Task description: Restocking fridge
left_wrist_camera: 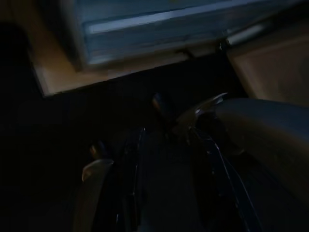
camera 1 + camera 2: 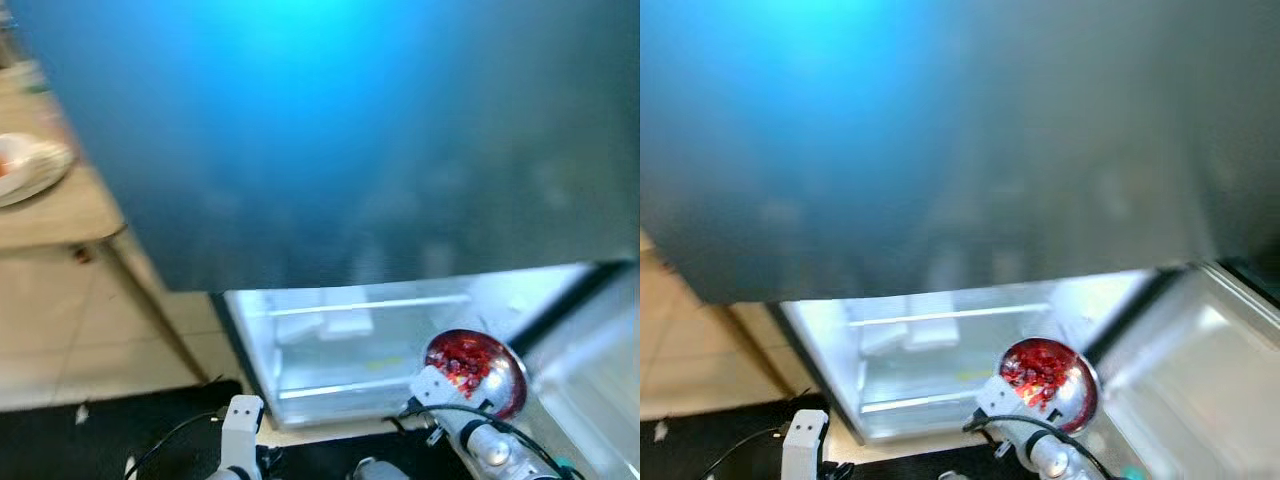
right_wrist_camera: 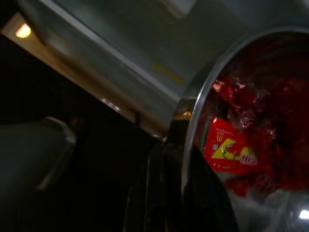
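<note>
A shiny metal bowl (image 2: 478,368) of red food sits low in front of the open, lit fridge compartment (image 2: 350,345). My right gripper (image 3: 179,140) is shut on the bowl's rim (image 3: 193,125), one black finger inside and one outside. In the bowl a red sauce sachet (image 3: 229,147) lies among the red pieces. My left arm (image 2: 241,420) hangs low by the fridge's left corner; in the dim left wrist view its gripper (image 1: 166,133) is open and holds nothing.
The closed blue-grey upper fridge door (image 2: 350,130) looms above. The open lower door (image 2: 590,385) stands to the right. White shelves (image 2: 345,310) cross the compartment. At the left, a wooden table (image 2: 60,215) carries a plate (image 2: 30,165). A black mat (image 2: 100,430) covers the tiled floor.
</note>
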Robot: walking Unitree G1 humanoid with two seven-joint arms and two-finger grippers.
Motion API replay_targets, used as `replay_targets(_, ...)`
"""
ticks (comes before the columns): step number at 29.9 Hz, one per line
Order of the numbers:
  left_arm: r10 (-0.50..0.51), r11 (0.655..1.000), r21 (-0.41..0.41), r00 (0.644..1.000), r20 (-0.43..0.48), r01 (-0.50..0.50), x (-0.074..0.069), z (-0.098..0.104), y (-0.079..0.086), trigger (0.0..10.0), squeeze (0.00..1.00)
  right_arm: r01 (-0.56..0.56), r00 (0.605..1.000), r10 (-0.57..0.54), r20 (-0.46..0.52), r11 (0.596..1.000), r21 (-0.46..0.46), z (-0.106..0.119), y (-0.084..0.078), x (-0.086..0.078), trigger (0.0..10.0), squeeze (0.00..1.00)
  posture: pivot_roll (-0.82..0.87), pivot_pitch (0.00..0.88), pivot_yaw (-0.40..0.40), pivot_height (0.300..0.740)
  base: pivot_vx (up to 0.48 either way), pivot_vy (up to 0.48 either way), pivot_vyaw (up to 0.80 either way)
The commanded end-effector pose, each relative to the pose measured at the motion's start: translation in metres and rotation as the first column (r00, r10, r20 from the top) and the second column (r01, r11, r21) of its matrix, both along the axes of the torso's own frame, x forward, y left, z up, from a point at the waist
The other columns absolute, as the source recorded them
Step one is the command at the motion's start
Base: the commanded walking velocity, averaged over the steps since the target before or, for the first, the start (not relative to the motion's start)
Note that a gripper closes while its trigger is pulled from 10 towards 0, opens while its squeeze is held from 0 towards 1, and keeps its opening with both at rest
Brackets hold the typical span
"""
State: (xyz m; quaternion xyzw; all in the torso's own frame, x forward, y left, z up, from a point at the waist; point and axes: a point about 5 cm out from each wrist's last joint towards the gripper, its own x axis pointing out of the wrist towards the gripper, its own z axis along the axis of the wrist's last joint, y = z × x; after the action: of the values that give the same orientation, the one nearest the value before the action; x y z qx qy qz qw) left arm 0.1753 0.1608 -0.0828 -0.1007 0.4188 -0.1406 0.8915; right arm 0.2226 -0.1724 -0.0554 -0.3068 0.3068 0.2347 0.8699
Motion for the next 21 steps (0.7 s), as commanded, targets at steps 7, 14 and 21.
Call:
replay_targets(7,-0.016,1.000,0.006,0.999,-0.031,0.016,-0.010,-0.004,0.001,10.0,0.00,0.000,0.999,0.000,0.037,1.000,-0.013,0.005,-0.003,0.006,10.0,0.00,-0.03,0.086,-0.001,0.740,0.000,0.000,0.00)
replay_targets(14,-0.050,0.999,0.011,0.999,-0.022,0.050,-0.008,-0.004,-0.002,10.0,0.00,-0.050,0.998,0.050,0.046,0.999,-0.007,0.006,0.004,0.007,10.0,0.00,-0.03,0.088,0.000,0.740,0.000,0.000,0.00)
replay_targets(21,-0.170,0.985,0.034,0.984,0.054,0.168,0.005,0.004,-0.014,10.0,0.00,-0.152,0.986,0.153,0.071,0.988,-0.024,0.009,0.023,0.011,10.0,0.00,-0.03,0.091,0.000,0.740,0.000,0.000,0.00)
